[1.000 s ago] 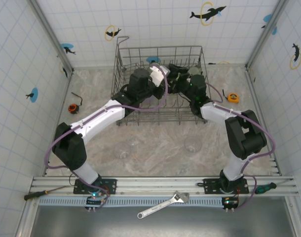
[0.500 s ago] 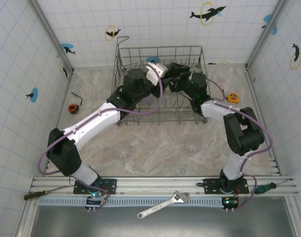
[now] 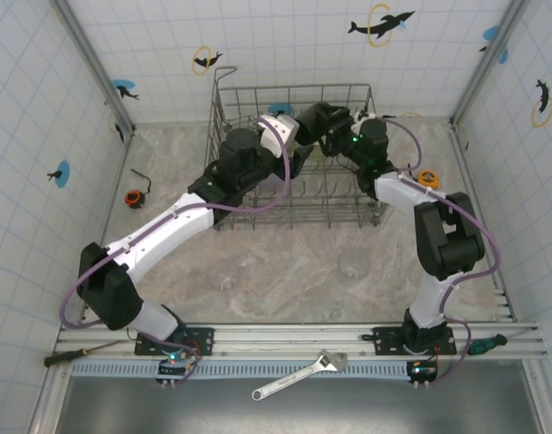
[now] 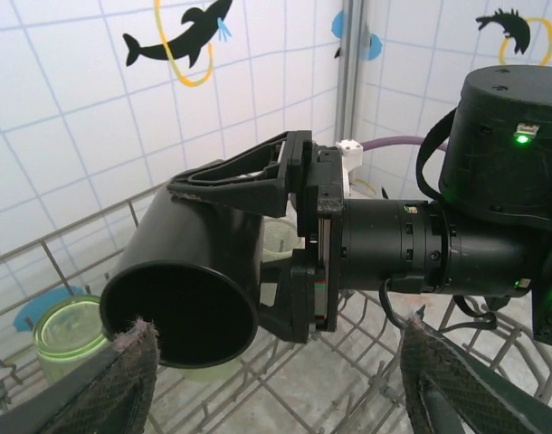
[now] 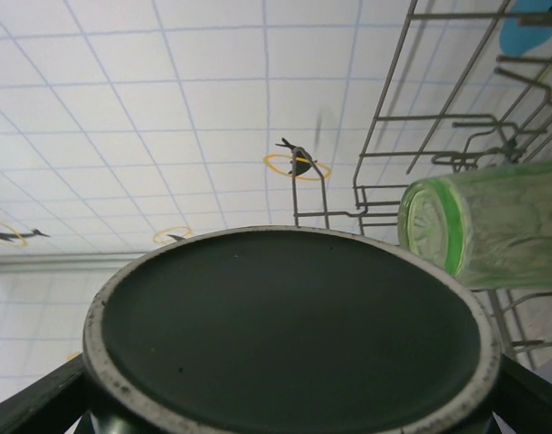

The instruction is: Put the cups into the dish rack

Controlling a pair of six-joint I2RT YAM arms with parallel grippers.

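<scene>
A black mug (image 4: 195, 262) hangs on its side over the dish rack (image 3: 223, 117), mouth toward my left wrist camera. My right gripper (image 4: 226, 244) is shut on it, one finger above and one below. The mug's base (image 5: 285, 334) sits between the right gripper's (image 5: 280, 398) fingers in the right wrist view. My left gripper (image 4: 278, 362) stands open just short of the mug's rim, holding nothing. In the top view both grippers meet at the mug (image 3: 317, 117) over the rack's back. Green cups (image 4: 68, 330) (image 5: 493, 226) lie in the rack. Two clear cups (image 3: 229, 276) (image 3: 353, 265) stand on the table.
The rack's upright tines (image 4: 348, 362) rise below the mug, its wire wall (image 5: 394, 117) right beside the mug. Tiled walls close in the back and sides. Small orange tools (image 3: 134, 196) (image 3: 427, 178) flank the rack. A wrench (image 3: 299, 375) and screwdrivers (image 3: 484, 344) lie at the near rail.
My left gripper has opened, let go of the black mug and risen a little. The right gripper keeps the mug and has carried it toward the rack's back.
</scene>
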